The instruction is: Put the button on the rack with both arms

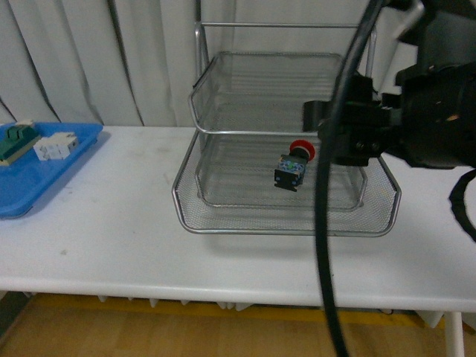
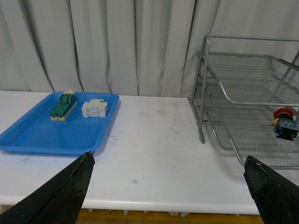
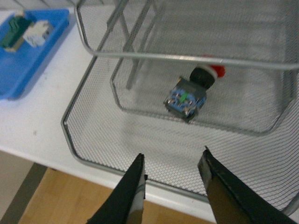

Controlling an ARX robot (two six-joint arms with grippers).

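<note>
Right of centre in the front view, the button (image 1: 294,165) lies on its side on the mesh of the rack (image 1: 223,217), in the lower tray; its red cap points to the upper right of the frame and its dark body to the lower left; nothing touches it. The right arm (image 1: 416,126) fills the right edge of that frame, close beside the rack's upper tray, with a black cable (image 1: 321,245) hanging down in front; the right wrist view shows the right jaws parted and empty, away from the button, over the lower tray's front. The left wrist view shows the left jaws spread wide with nothing between them, above the white tabletop (image 1: 111,223); at the left edge of the front view a blue tray (image 1: 44,182) holds a white block (image 1: 56,146) and a green block (image 1: 15,141).
</note>
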